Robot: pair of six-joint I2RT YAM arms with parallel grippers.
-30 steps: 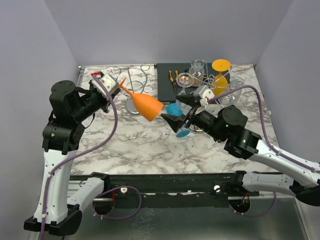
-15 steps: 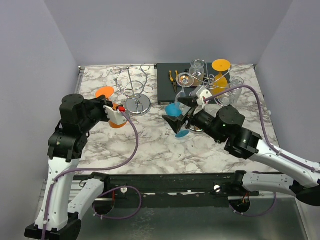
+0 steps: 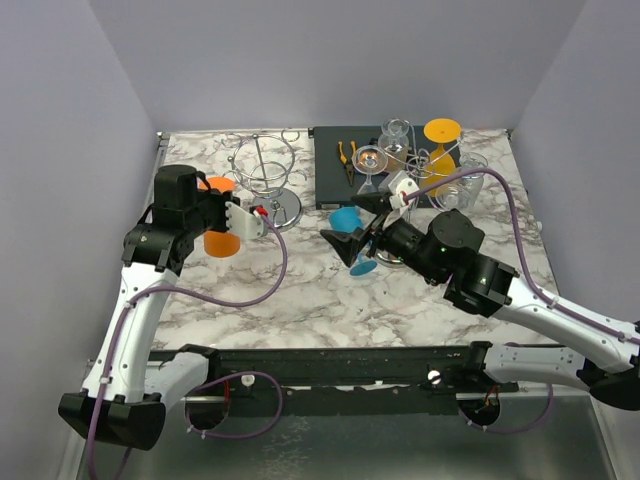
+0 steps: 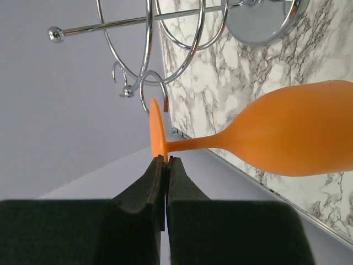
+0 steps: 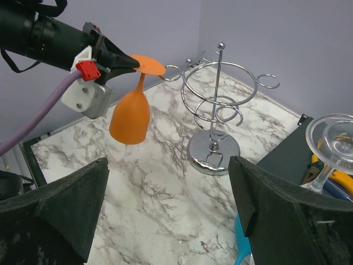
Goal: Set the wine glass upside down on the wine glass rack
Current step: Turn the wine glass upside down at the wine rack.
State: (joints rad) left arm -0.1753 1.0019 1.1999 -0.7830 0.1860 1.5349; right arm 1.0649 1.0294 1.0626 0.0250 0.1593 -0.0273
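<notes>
Your left arm [image 3: 125, 340] and right arm [image 3: 570, 320] both show white link shells with black joint housings. A purple cable [image 5: 38, 118] runs along each arm. The left wrist carries a white block with a red tab [image 5: 84, 69]. The fingers [image 4: 138, 193] are matte black wedges.

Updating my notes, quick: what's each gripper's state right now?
Left gripper: closed on the foot of the orange plastic wine glass.
Right gripper: open, holding nothing.
</notes>
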